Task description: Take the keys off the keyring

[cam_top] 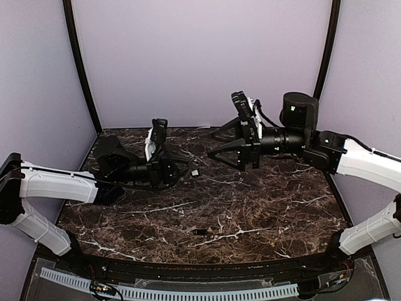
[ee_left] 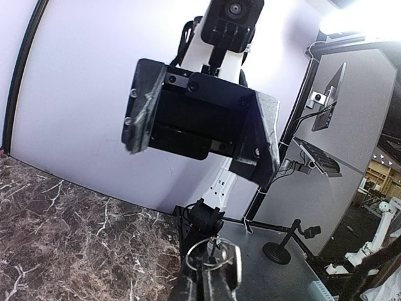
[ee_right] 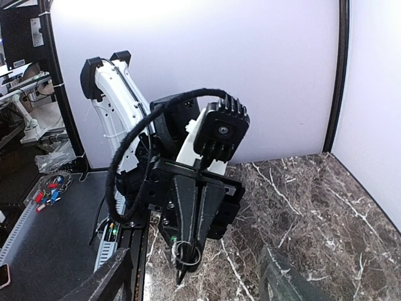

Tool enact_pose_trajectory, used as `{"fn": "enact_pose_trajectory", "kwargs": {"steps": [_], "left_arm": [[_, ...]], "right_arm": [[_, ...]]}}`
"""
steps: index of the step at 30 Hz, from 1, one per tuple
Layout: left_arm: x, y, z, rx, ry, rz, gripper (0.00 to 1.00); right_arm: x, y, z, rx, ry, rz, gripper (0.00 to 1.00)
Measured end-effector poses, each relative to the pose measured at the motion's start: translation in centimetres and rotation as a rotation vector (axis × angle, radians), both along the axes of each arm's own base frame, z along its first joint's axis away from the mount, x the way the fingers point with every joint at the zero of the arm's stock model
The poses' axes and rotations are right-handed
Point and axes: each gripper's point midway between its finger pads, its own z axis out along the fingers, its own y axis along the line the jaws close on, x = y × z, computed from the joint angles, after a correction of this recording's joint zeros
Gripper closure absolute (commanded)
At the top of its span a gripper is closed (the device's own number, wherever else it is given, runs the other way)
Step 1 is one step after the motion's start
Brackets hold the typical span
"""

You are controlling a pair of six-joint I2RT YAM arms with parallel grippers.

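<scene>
Marble-patterned surface [cam_top: 282, 213] held one loose key [cam_top: 200, 232] near its front edge. Left hand [cam_top: 190, 170] was clamped on the keyring [ee_left: 204, 253] over the middle; right hand [cam_top: 216, 145] faced it, fingers apart.

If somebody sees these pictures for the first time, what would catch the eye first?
Two black pincers face each other above the dark marble table: the left pincer is shut on a silvery keyring, and the right pincer stands wide open just opposite it. Nearer the front edge, one small dark key lies alone on the table.
</scene>
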Motion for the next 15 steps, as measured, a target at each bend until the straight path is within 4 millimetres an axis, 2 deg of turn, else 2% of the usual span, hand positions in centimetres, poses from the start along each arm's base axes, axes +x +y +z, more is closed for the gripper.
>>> {"fn": "enact_pose_trajectory", "kwargs": {"steps": [5,8,11,15], "left_arm": [[1.2,1.3,-0.1,-0.015,-0.047,0.145,1.00],[2.2,2.6,1.4,-0.048,-0.116,0.273,1.00],[3.2,3.9,3.0,-0.095,-0.194,0.405,1.00],[4.0,4.1,3.2,-0.103,-0.219,0.469,1.00]], "right_arm": [[-0.8,-1.8,0.3,0.113,-0.013,-0.038,0.33],[-0.3,-2.1,-0.5,0.152,0.023,-0.083,0.33],[0.0,-1.8,-1.5,0.178,0.075,-0.111,0.34],[-0.2,-0.1,-2.2,0.201,0.122,-0.114,0.35]]}}
